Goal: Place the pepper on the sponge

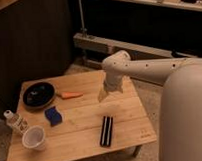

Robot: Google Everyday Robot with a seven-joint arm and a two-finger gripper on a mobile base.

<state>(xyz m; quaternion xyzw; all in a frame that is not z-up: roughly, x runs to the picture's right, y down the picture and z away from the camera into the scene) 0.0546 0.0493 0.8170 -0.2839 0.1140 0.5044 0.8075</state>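
Observation:
The pepper, small, orange and tapered, lies on the wooden table just right of a round black dish. In front of it and a little to the left sits the blue sponge, flat on the wood with nothing on it. My gripper hangs from the white arm over the table's middle. It is to the right of the pepper and apart from both the pepper and the sponge. Nothing shows in it.
The round black dish sits at the table's back left. A long black ridged bar lies near the front edge. A white cup and a small bottle stand at the front left. A dark shelf unit rises behind the table.

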